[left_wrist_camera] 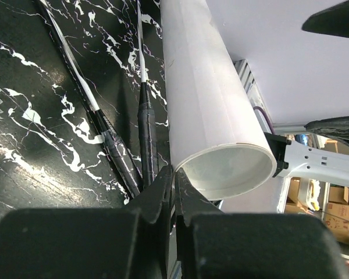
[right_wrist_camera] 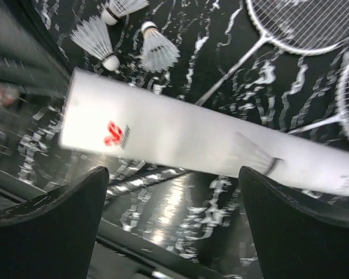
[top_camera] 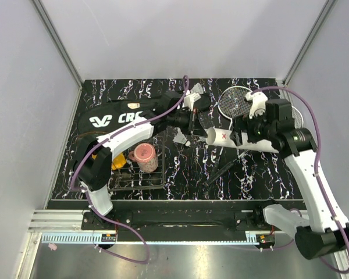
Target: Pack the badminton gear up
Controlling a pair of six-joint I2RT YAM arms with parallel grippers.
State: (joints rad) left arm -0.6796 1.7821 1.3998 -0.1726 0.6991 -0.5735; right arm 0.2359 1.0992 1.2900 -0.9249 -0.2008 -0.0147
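From above, your white tube point(top_camera: 221, 138) is held tilted at frame centre above the bench point(top_camera: 186, 168). Left wrist view: left claw point(left_wrist_camera: 174, 175) pinched narrow on the tube's open rim. Right wrist view: right claw point(right_wrist_camera: 173, 174) spread wide, tube just beyond its tips.

table point(top_camera: 186, 174): smooth, shiny black stone look with white streaks
tube point(right_wrist_camera: 163, 133): smooth white, slightly shiny; card or plastic, hard to tell
shuttlecocks point(right_wrist_camera: 157, 49): soft white feathers
rackets point(right_wrist_camera: 302, 23): thin white string net
bag point(top_camera: 113, 119): dull black cloth
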